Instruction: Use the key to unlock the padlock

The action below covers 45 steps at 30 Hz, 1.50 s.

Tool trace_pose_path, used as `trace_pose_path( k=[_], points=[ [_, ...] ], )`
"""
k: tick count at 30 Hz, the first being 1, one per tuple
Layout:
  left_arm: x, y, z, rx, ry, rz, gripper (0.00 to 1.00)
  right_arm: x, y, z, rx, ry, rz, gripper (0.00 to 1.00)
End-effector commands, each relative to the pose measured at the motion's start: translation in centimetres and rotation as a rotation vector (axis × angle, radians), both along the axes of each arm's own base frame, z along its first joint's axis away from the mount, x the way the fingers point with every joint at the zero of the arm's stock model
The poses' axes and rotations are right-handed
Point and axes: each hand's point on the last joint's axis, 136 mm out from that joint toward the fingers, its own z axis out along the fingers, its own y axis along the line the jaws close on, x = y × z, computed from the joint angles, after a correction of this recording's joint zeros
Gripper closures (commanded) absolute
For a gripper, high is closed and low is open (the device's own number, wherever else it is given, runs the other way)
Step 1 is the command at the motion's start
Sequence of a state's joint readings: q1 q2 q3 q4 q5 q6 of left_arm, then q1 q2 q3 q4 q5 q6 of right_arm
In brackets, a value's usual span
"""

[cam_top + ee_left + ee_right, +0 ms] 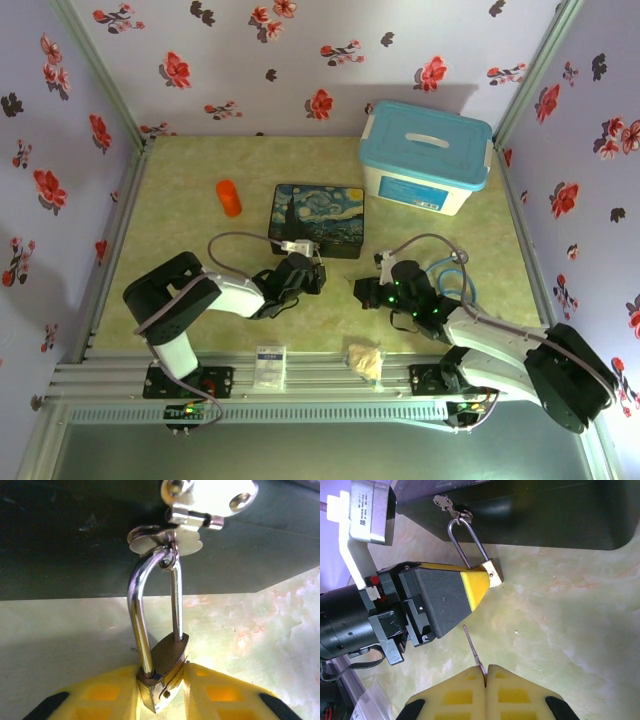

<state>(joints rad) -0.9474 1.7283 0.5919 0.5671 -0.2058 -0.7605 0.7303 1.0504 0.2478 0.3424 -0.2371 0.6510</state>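
**Yellow left pincer (161,687) and right pincer (485,672) both loaded**

I have the left pincer clamped on the tiny brass padlock (167,655), shackled to the silver latch (210,495) of the dark painted box (75,540). The right pincer pinches the thin dark-grey metal key (473,647). I judge both light, stiff and slippery, so flat faces are best to grip.

Top view: box (318,220) sits at the middle of the table (480,250); lidded tub (427,155) behind it to the right, by the far right corner; cylinder (229,197) stands left of the box. Padlock (162,672) hangs off the latch (210,495) on the box's near face, shackle through the latch ring, body clamped in the left pincer (161,690). Right pincer (485,675) lies right of the left one; key (473,650) pinched between its fingers, blade toward the padlock, tip apart from it. On the near rail (320,385): packet (269,366) between the arm bases, crumpled wad (365,358) to its right
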Motion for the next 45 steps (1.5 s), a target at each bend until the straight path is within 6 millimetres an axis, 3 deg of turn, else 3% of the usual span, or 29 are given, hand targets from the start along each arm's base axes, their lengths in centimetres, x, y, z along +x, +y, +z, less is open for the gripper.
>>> trace_pose_path(
  k=[1,7,14,25,28,30,45],
  points=[
    [0.2,0.8,0.3,0.008,-0.017,0.037,0.81,0.5,0.5,0.3,0.018,-0.005,-0.021,1.0],
    [0.2,0.4,1.2,-0.068,0.008,0.038,0.9,0.9,1.2,-1.0,0.068,0.106,-0.07,1.0],
    [-0.2,-0.6,3.7,-0.294,0.081,0.031,1.0,0.8,3.4,-2.1,0.221,0.248,-0.067,1.0],
    [-0.6,-0.8,6.9,-0.384,0.084,0.018,1.0,0.8,5.4,-2.8,0.316,0.28,-0.01,1.0],
    [-0.5,-0.8,7.2,-0.404,0.084,0.022,1.0,1.1,5.8,-1.4,0.404,0.256,0.006,1.0],
    [-0.5,-0.7,7.3,-0.409,0.083,0.022,1.0,1.4,6.0,-0.7,0.457,0.244,0.02,1.0],
    [0.0,-0.4,9.4,-0.537,0.076,0.03,1.0,1.9,5.6,-1.1,0.462,0.246,0.017,1.0]
  ],
)
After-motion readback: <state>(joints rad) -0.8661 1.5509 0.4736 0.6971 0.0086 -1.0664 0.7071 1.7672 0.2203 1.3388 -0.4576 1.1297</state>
